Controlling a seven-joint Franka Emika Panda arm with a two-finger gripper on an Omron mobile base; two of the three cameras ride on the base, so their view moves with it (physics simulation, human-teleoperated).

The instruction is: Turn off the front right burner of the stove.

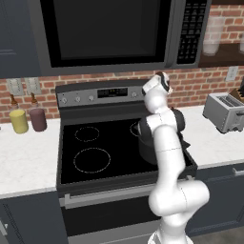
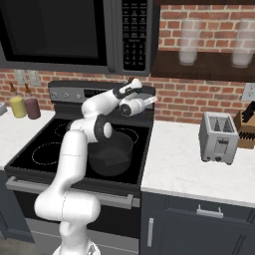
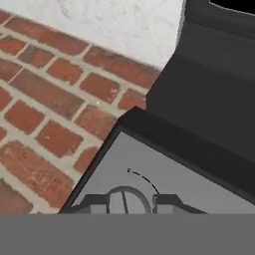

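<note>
Now I have the gripper point(image 3: 130, 203) pinched narrow on the small round knob point(image 3: 124, 200) at the right end of the stove's grey back panel point(image 3: 199, 191), one finger tip on each side of it in the hand view. To do this step well I should roll the wrist about the knob's own axis and not let the hand drift sideways, since the grip is shallow and the knob is small. A thin curved mark runs from above the knob toward the right; I judge it shows the turning range, so I would follow it back to its end. Out from there, the brick wall point(image 3: 55, 94) lies just beside the panel's edge, leaving little room for the hand. Below on the stove point(image 1: 95, 147), a dark pot point(image 2: 110, 155) sits on the front right burner point(image 2: 128, 170), near the white counter point(image 2: 184, 164). The toaster point(image 2: 218, 137) stands well apart to the right.
</note>
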